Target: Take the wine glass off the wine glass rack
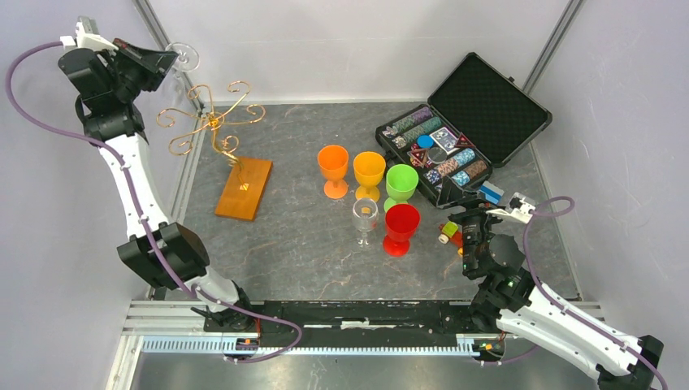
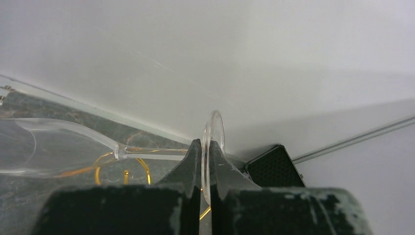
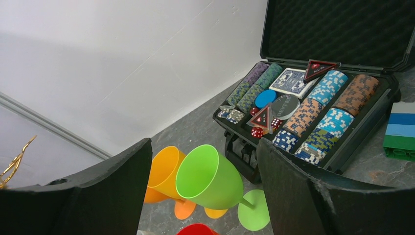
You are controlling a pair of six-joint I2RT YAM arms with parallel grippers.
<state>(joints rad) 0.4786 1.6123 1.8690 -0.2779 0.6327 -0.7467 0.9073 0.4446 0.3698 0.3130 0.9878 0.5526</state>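
My left gripper (image 1: 172,58) is raised at the far left, above and left of the wine glass rack (image 1: 213,130), a gold wire stand on an orange-brown wooden base (image 1: 244,188). It is shut on the round foot of a clear wine glass (image 1: 188,55). In the left wrist view the foot (image 2: 214,142) is pinched edge-on between the fingers (image 2: 193,166), and the stem and bowl (image 2: 58,147) lie sideways to the left, over the gold wire. My right gripper (image 3: 203,147) is open and empty, raised at the right in front of the chip case.
Orange (image 1: 333,169), yellow (image 1: 369,174), green (image 1: 400,185) and red (image 1: 400,227) goblets and another clear glass (image 1: 366,219) stand mid-table. An open black case (image 1: 463,126) of poker chips sits at the back right. Small blocks (image 1: 491,193) lie near the right arm.
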